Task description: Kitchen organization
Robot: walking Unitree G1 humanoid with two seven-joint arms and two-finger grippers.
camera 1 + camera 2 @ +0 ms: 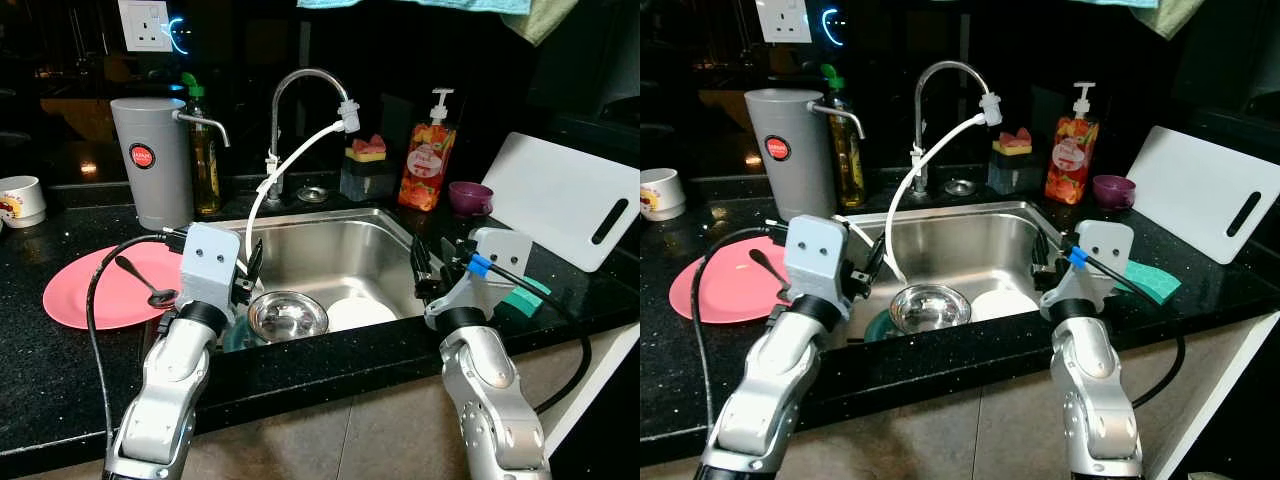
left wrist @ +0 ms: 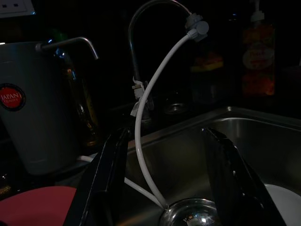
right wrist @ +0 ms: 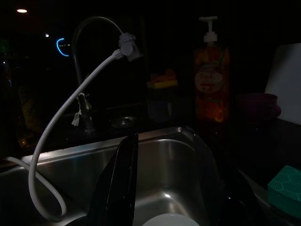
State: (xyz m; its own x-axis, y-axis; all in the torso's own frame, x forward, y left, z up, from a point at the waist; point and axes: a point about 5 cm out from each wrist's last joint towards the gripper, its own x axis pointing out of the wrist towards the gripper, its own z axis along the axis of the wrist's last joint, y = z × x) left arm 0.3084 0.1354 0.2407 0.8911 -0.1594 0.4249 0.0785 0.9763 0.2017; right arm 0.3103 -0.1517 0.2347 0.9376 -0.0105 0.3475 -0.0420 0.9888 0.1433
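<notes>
sink: stainless sink (image 1: 330,250) is taken as the landmark, set into the black table (image 1: 60,350).
steel bowl: steel bowl (image 1: 287,316) is seen in the sink basin at the near wall, left of centre; judged light, rigid and slick if wet, so the thin rim is the place to be pinched.
white plate: white plate (image 1: 360,313) lies in the sink just right of the bowl; judged fragile, glazed and slippery, best taken at the rim edge, lifted slowly.
hose: white hose (image 1: 290,170) is draped from the faucet (image 1: 300,85) down into the sink beside the bowl; soft, could be snagged on a lift.
left gripper: left gripper (image 2: 164,188) is held over the sink's near-left corner, fingers (image 2: 101,183) spread wide, nothing between them; the bowl is seen below the fingers, to their right.
right gripper: right gripper (image 3: 178,188) is held at the sink's near-right rim, fingers (image 3: 120,183) spread, nothing held.
pink plate: pink plate (image 1: 95,295) with a spoon (image 1: 145,282) rests on the table left of the sink.
sponge: green sponge (image 1: 525,298) lies right of the sink.
</notes>
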